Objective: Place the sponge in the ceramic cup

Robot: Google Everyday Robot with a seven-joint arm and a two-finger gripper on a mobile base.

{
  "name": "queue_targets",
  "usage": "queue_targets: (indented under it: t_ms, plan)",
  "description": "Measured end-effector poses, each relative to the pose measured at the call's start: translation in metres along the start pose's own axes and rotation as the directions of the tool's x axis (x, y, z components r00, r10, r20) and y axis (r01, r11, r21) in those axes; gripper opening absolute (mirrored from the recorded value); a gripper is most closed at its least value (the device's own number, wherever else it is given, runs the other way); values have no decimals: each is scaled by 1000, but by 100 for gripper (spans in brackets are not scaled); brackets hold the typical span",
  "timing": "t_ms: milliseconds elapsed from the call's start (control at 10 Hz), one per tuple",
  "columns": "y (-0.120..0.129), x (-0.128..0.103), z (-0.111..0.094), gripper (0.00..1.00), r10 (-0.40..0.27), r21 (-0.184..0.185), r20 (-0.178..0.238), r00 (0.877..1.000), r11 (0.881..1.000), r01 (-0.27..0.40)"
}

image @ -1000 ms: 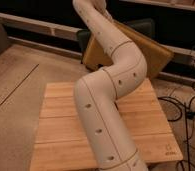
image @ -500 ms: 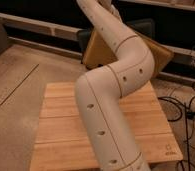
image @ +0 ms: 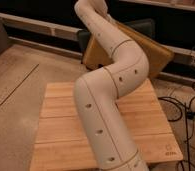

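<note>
Your gripper is out of frame above the top edge, where the arm (image: 111, 100) leaves the view, so you cannot tell whether it holds anything. Neither the sponge nor the ceramic cup shows. The arm hides much of the wooden board (image: 56, 125), so a blind move could knock or miss either.

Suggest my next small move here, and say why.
Probably draw the arm back to bring the claw into view: the arm crosses the middle of the wooden board, the claw is out of frame beyond the top edge, and neither sponge nor ceramic cup shows anywhere.
</note>
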Motion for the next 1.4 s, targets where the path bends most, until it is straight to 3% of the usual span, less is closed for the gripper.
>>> queue_targets:
  t_ms: [200, 700, 1000, 1400]
  plan:
    - [15, 10, 20, 0, -27, 4, -44, 999, 1000, 27]
    - [35, 14, 49, 0, -73, 16, -68, 995, 997, 75]
    - [58, 5, 67, 0, -111, -20, -33, 993, 994, 110]
    - [93, 0, 85, 0, -145, -109, 5, 989, 983, 145]
